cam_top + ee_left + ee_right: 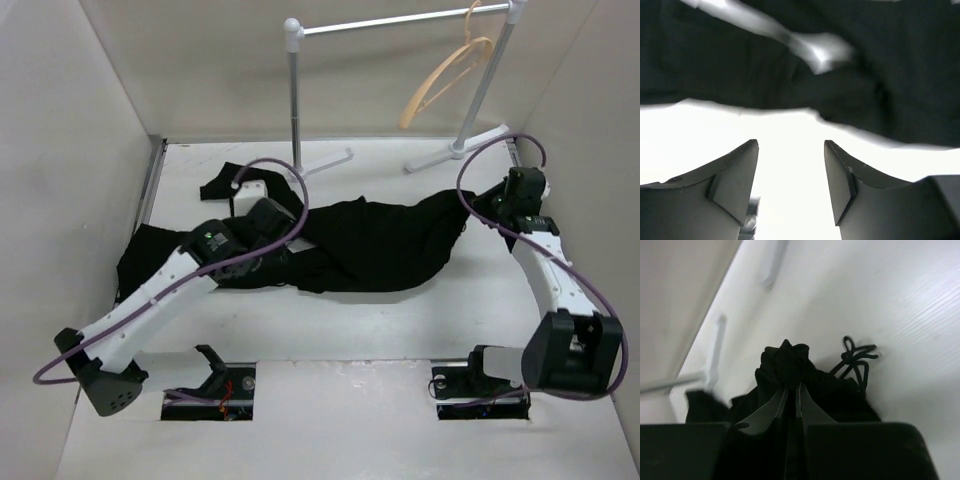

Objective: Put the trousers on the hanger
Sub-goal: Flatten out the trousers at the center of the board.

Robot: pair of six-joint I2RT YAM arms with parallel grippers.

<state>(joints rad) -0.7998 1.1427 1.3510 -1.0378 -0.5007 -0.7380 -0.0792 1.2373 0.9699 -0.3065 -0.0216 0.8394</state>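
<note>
Across the middle of the worktop (pixel 400 330), running from the left edge toward the right edge: the trousers (pixel 370 245), black and soft, lying crumpled and flat, their right end already lifted.

At the far right corner: the hanger (pixel 447 78), tan, hanging by its hook from the white rack (pixel 400 20), carrying nothing and well apart from the cloth.

Right hand (pixel 792 386): we are pinching a bunched fold at the trousers' right end, the fingers narrowed to a slit with fabric between them. A drawstring (pixel 856 356) is trailing beside the fold, so we are taking this end for the waist.

Left hand (pixel 791 144): we are holding it wide and gripping nothing, well above the worktop.

Step in hand, as we are judging it: gathering the garment, with one end secured and the second grasp pending. The next move is calling for the left hand to advance onto the fabric edge and close. Both hands would then be raising the cloth toward the far right corner. Limp fabric will be sagging, and the free-hanging hanger may be swinging.

Surface and room: the worktop is showing white, smooth and faintly grained, and plain pale walls are closing the left, far and right sides.
</note>
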